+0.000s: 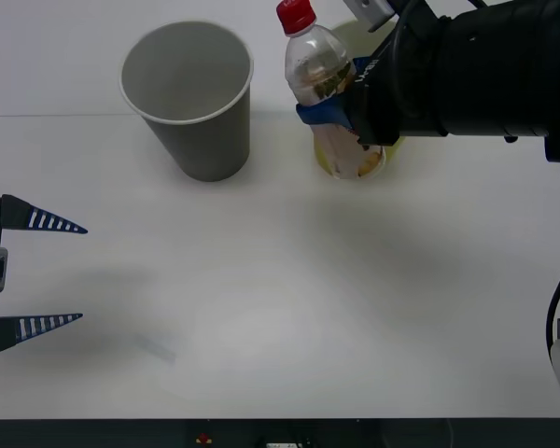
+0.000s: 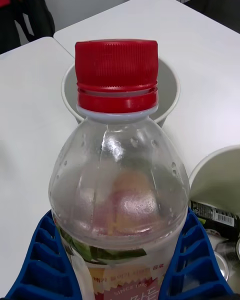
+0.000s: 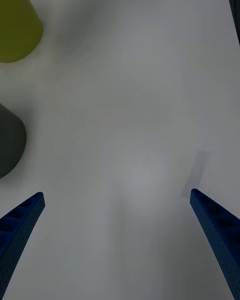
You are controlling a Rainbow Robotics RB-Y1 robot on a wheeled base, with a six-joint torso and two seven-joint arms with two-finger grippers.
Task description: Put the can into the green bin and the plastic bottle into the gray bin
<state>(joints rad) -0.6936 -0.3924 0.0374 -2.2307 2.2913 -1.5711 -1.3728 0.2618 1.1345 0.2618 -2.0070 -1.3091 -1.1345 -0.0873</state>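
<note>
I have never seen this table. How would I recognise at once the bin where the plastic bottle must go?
On the white table two big cup-shaped bins stand side by side at the far edge. The gray bin is the one toward the robot's left, beside the plastic bottle held up by the right hand. Its neighbour, the green bin, is yellow-green; this one is dark gray.

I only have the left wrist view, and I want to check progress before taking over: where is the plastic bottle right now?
Observer: The right gripper holds the plastic bottle by its body, jaws shut on it.
Operator: And the can?
Observer: The can lies inside the green bin.
Operator: Anything in the gray bin?
Observer: From the front, the gray bin looks empty inside.
</note>
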